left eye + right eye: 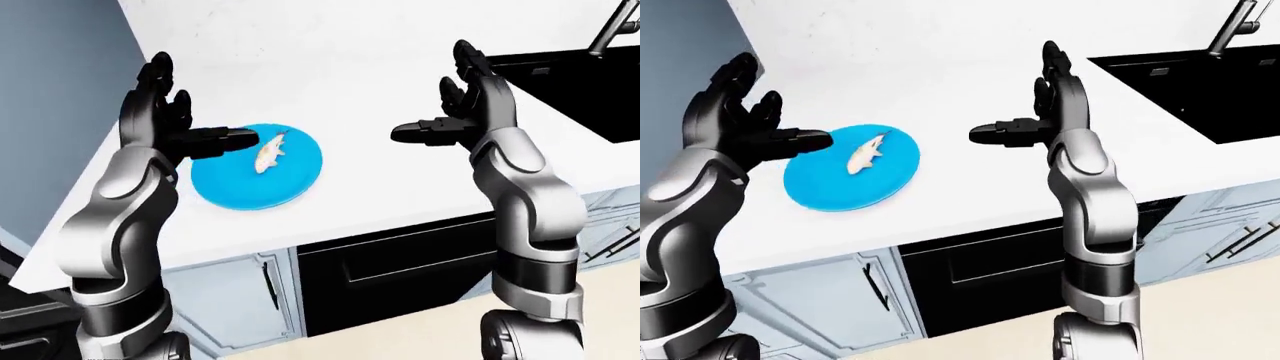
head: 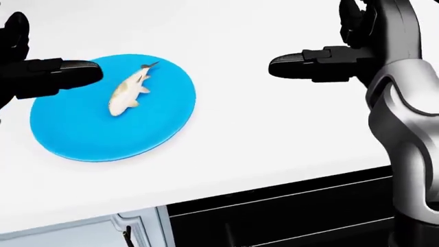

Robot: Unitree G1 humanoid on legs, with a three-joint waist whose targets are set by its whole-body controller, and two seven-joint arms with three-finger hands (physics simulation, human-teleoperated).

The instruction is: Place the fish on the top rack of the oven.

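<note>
A pale fish point(image 2: 129, 91) lies on a blue plate point(image 2: 75, 139) on the white counter point(image 2: 261, 128). My left hand point(image 2: 34, 72) is open, held above the plate's left side, one finger pointing toward the fish without touching it. My right hand point(image 2: 329, 56) is open and empty, raised over the counter well to the right of the plate. The black oven point(image 1: 390, 270) sits under the counter, door shut; its top edge shows in the head view point(image 2: 288, 216). The rack is hidden.
A black sink point(image 1: 1200, 82) with a faucet point(image 1: 1230, 26) is set into the counter at the right. Pale blue cabinet doors with dark handles flank the oven point(image 1: 810, 307). A grey wall point(image 1: 50, 105) stands at the left.
</note>
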